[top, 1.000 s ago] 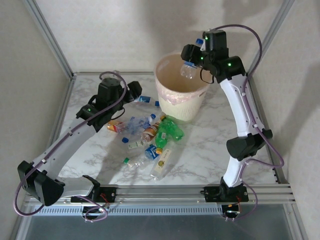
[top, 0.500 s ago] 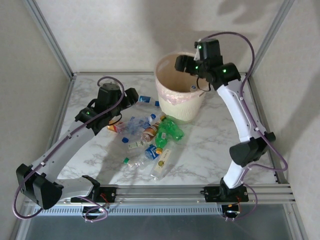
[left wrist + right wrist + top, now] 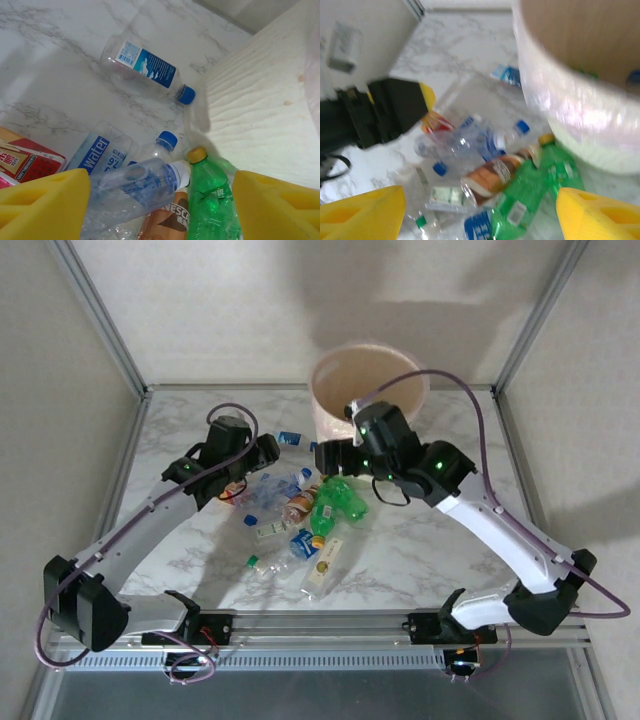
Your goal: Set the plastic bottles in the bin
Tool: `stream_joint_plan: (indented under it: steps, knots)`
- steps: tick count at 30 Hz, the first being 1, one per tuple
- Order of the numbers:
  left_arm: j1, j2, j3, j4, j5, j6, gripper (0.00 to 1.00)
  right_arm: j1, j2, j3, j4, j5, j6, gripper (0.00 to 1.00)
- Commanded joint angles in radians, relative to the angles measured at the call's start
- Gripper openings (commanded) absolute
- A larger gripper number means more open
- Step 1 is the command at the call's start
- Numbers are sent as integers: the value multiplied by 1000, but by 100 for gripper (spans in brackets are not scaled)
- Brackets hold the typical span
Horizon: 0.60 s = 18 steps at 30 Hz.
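From above, the bin [image 3: 322, 380] stood at the far side of the counter [image 3: 430, 540], and the plastic bottles [image 3: 300, 515] lay heaped just before it, many of them not yet in. In my left wrist view, my left jaws stood open and empty above a crushed clear bottle [image 3: 132, 187]. A green bottle [image 3: 212, 200] lay just beside the bin's wall, and another clear bottle [image 3: 145, 62] lay apart. In my right wrist view, my right jaws were open over the heap, holding nothing. A blue shape [image 3: 633, 80] showed inside the bin, too blurred to name. I judged most of the job left
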Motion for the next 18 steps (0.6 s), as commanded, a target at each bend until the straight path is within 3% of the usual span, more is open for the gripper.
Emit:
stream_joint_plan:
  steps: [1, 8, 18]
  knots:
    - [1, -4, 7, -5, -6, 22, 75, 7, -49, -130, -3, 29, 111, 79]
    - [5, 18, 24, 30, 13, -6, 74, 56, -40, -340, 114, -16, 259, 77]
    - [9, 8, 18, 16, 6, 9, 75, 55, 132, -373, 155, -30, 348, 74]
